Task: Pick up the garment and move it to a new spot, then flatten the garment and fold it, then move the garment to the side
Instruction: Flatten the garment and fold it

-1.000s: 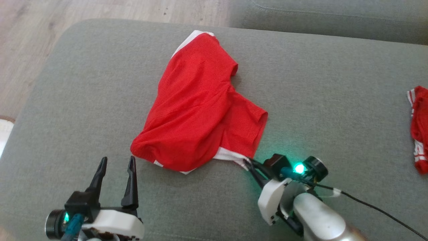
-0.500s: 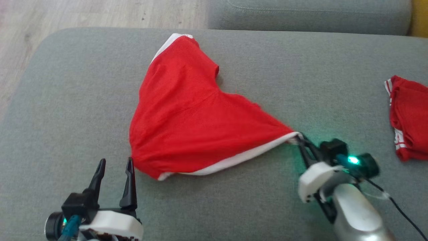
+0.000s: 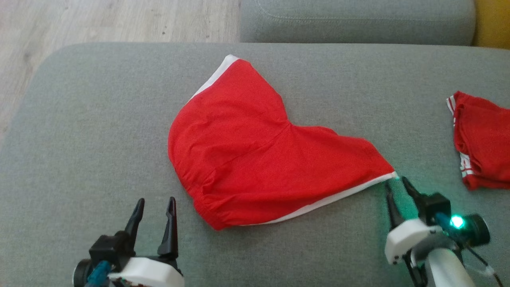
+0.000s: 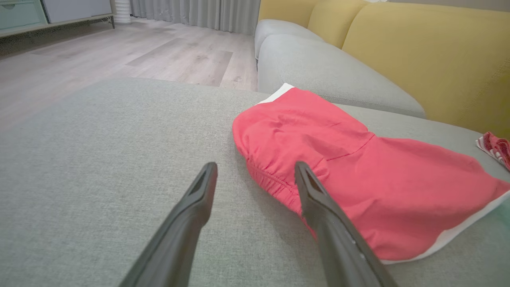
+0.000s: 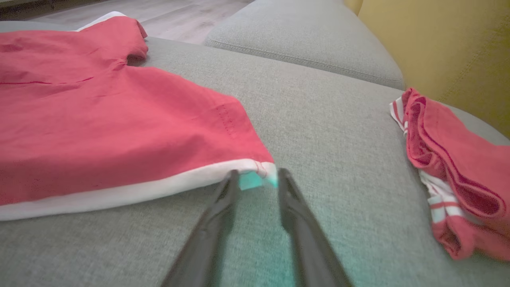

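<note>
The garment (image 3: 255, 159) is bright red with white bands at its 5 and 12 o'clock edges. The cushion (image 3: 99, 119) is grey-green. At 3 o'clock a second garment (image 3: 482, 143) is red with red-and-white striped trim. Pale wood-grain floor (image 3: 99, 20) shows at 11 o'clock, a yellow backrest (image 3: 492, 22) at 1. The left gripper (image 3: 156, 200) and right gripper (image 3: 396, 182) have black fingers and white shells.
</note>
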{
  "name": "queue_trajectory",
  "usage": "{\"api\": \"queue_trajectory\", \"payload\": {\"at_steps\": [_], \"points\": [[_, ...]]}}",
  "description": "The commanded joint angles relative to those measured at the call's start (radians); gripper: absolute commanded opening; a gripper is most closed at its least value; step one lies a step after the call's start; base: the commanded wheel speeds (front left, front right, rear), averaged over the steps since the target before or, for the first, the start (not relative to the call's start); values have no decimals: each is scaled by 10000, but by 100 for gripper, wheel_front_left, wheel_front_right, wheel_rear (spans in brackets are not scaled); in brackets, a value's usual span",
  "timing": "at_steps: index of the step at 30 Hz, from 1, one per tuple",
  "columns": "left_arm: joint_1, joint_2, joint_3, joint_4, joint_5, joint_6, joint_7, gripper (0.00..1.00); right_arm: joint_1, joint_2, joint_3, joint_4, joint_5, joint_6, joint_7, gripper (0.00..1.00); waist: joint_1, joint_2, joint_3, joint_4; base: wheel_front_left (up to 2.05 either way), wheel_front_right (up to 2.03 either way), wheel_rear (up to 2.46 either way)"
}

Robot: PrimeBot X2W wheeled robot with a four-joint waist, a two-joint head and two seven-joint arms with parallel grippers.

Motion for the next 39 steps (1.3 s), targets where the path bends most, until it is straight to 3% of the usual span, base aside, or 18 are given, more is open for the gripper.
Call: {"api": "queue_trajectory", "payload": {"at_steps": [1,19,39], "points": [[-230,37,335,-178,-101,-93,-126,100,91,0,120,-415,91,65,-104,100,0,0,-89,-28,0,0,0],[223,-557,477,318,154,-763,-470,100,1500,17,-113,-3234,2362,65,-146,100,0,0,-1268,-39,0,0,0],[746,-913,1526,640,637,-1041,-491,100,2022,18,485,-3286,3076,65,-304,100,0,0,-1542,137,0,0,0]]}}
